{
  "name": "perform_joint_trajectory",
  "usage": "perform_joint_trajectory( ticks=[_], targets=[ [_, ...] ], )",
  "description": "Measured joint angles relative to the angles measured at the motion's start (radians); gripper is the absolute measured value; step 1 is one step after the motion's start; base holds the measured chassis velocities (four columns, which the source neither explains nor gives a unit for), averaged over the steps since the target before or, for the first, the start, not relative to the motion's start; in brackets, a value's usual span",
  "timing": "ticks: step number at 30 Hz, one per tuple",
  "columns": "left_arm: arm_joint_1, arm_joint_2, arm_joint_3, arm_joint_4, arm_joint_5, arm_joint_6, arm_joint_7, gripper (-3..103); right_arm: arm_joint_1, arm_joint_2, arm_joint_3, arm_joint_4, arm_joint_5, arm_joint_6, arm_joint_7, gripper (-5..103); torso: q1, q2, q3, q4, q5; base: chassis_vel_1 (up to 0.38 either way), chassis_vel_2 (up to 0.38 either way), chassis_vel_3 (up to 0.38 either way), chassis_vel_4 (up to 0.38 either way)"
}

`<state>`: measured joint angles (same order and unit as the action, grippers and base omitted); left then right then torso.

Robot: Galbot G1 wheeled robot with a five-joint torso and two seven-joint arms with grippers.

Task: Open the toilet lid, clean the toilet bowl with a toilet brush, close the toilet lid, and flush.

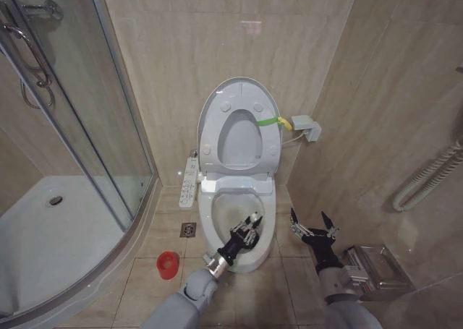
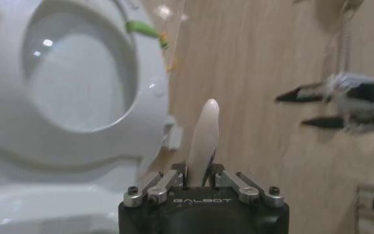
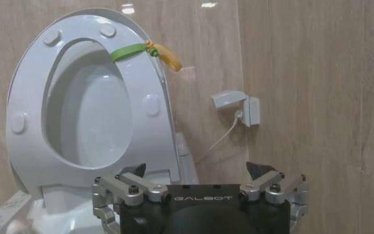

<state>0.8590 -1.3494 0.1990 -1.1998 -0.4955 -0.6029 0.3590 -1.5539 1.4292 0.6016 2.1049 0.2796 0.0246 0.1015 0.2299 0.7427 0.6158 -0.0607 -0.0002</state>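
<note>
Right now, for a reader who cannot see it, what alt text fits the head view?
The left tool holds the toilet brush over the front of the open toilet bowl, with the toilet lid raised against the wall. The right tool hangs open beside the bowl, and a red cup stands on the floor.

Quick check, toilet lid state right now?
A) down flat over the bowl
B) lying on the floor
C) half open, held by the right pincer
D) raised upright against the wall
D: the toilet lid stands upright against the wall with the toilet bowl exposed; the left pincer, shut on the toilet brush, is over the bowl, and the right pincer hangs open beside it.
</note>
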Motion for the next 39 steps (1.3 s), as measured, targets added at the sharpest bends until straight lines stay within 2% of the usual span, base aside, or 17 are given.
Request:
perform_joint_trajectory(
  ticks=[4,8,11,15,21,25,30,35,39],
  targets=[
    [-0.021,0.007,-0.038,0.066,0.000,0.000,0.022,22,0.000,0.000,0.000,0.000,0.000,0.000,0.000,100,0.000,0.000,0.000,0.0000,0.0000,0.000,0.000,0.000,0.000],
    [-0.040,0.007,-0.050,0.083,-0.001,0.001,0.028,22,0.000,0.000,0.000,0.000,0.000,0.000,0.000,100,0.000,0.000,0.000,0.0000,0.0001,0.000,0.000,0.000,0.000],
    [-0.043,0.005,-0.044,0.056,-0.001,0.000,0.027,22,0.000,0.000,0.000,0.000,0.000,0.000,0.000,100,0.000,0.000,0.000,0.0001,0.0001,0.000,0.000,0.000,0.000],
    [-0.032,-0.005,0.004,-0.043,-0.003,-0.012,0.007,20,0.000,0.000,0.000,0.000,0.000,0.000,0.000,100,0.000,0.000,0.000,-0.0001,0.0002,0.000,0.000,0.000,0.000],
    [-0.012,-0.016,0.034,-0.058,-0.002,-0.025,0.014,20,0.000,0.000,0.000,0.000,0.000,0.000,0.000,100,0.000,0.000,0.000,0.0000,0.0002,0.000,0.000,0.000,0.000],
    [-0.011,-0.015,-0.002,0.036,0.001,-0.033,0.057,20,0.000,0.000,0.000,0.000,0.000,0.000,0.000,100,0.000,0.000,0.000,0.0000,0.0000,0.000,0.000,0.000,0.000],
    [-0.037,-0.009,-0.052,0.132,-0.002,-0.034,0.081,21,0.000,0.000,0.000,0.000,0.000,0.000,0.000,100,0.000,0.000,0.000,0.0001,0.0000,0.000,0.000,0.000,0.000],
    [-0.061,-0.008,-0.080,0.158,-0.003,-0.035,0.077,19,0.000,0.000,0.000,0.000,0.000,0.000,0.000,100,0.000,0.000,0.000,0.0000,-0.0001,0.000,0.000,0.000,0.000],
    [-0.054,0.005,-0.081,0.066,0.008,-0.024,0.034,19,0.000,0.000,0.000,0.000,0.000,0.000,0.000,100,0.000,0.000,0.000,-0.0003,-0.0001,0.000,0.000,0.000,0.000]
  ],
)
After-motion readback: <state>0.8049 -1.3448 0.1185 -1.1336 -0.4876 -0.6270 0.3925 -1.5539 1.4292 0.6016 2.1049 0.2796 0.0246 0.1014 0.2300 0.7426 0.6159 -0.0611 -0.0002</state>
